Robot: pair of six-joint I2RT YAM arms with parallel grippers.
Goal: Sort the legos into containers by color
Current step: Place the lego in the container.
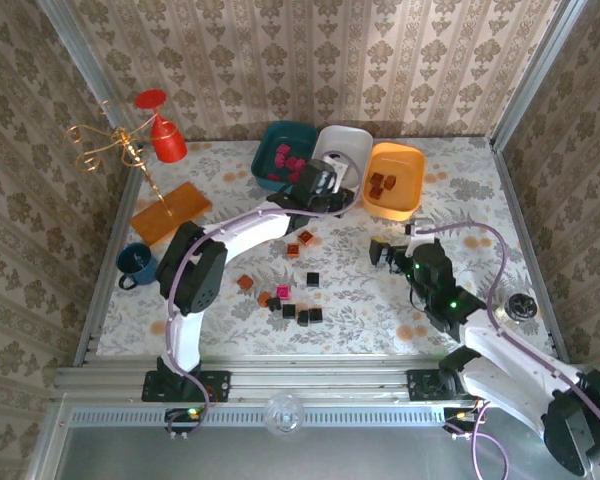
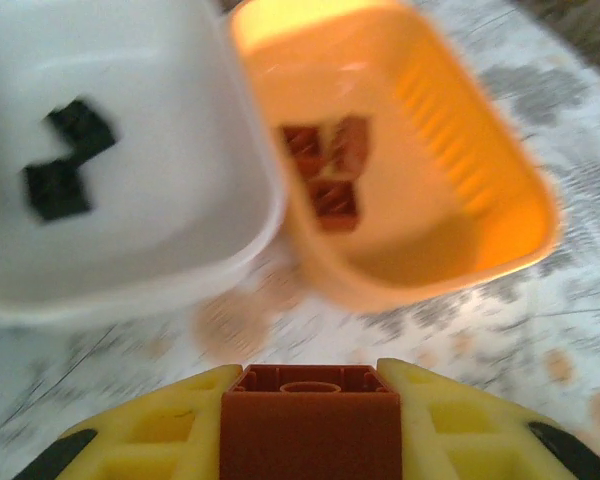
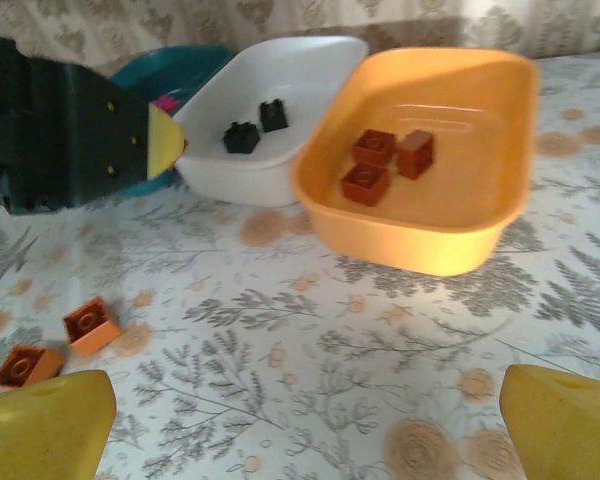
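1. Left arm (image 1: pixel 242 226) stretched to top-centre of the overhead frame; left pincer (image 2: pixel 310 385) pinching brown brick (image 2: pixel 310 432), just short of orange tray (image 2: pixel 485 150).
2. Right pincer (image 3: pixel 305 420) spread wide, well above worktop (image 3: pixel 310 320).

Left wrist view — blurred beyond the gripper. White tray (image 2: pixel 180 230) runs off the left and top edges; the black bricks (image 2: pixel 65 165) in it read as soft dark blotches. Brown brick (image 2: pixel 310 430) pinched between yellow fingers (image 2: pixel 160 440): its lower part, and theirs, cut by the bottom edge.

Right wrist view — teal tray (image 3: pixel 185 65), far left, mostly hidden behind the left gripper (image 3: pixel 167 140); a pink scrap (image 3: pixel 163 103) beside it, too little to identify. Right gripper (image 3: pixel 302 435) fingertips (image 3: pixel 40 430) clipped at the near corners.

Top view: left arm (image 1: pixel 230 235) covers the white tray's near side.
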